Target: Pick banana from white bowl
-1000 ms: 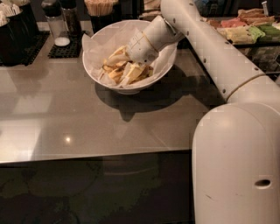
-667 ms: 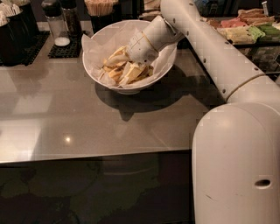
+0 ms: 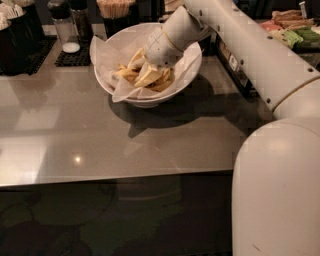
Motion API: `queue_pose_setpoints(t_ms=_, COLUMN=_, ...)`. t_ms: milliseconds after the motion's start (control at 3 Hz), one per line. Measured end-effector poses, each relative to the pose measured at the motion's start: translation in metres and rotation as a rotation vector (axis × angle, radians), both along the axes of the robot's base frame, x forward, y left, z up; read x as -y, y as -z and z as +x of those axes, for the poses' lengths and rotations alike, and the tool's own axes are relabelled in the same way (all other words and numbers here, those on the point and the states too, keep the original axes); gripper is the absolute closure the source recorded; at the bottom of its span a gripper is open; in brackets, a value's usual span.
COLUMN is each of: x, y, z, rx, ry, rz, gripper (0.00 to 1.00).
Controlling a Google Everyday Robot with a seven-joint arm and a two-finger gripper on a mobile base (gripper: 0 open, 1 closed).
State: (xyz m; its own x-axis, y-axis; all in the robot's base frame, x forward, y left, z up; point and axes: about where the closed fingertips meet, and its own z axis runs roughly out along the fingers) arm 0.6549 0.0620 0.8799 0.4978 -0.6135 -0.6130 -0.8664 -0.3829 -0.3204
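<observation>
The white bowl stands at the back middle of the grey table, lined with white paper. Yellow banana lies inside it, with more yellow showing on the right side of the bowl. My gripper reaches down into the middle of the bowl from the upper right and sits right on the banana. Its wrist covers the back of the bowl and part of the fruit.
Behind the bowl stand black containers, a glass shaker on a black mat, and a cup of sticks. Snack packets lie at the back right. My arm and body fill the right side.
</observation>
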Motion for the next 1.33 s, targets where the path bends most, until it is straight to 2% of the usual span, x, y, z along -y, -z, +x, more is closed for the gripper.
queue_pose_setpoints(t_ms=333, x=0.005, y=-0.030, z=-0.008, rx=0.087, ry=0.032, rz=-0.047, gripper=1.00)
queue_pose_setpoints(t_ms=1000, x=0.018, y=-0.060, z=-0.033, rx=0.158, ry=0.117, rz=-0.090, gripper=1.00)
queue_pose_setpoints(t_ms=1333, x=0.013, y=-0.066, z=-0.070, rx=0.194, ry=0.111, rz=0.005, gripper=1.00)
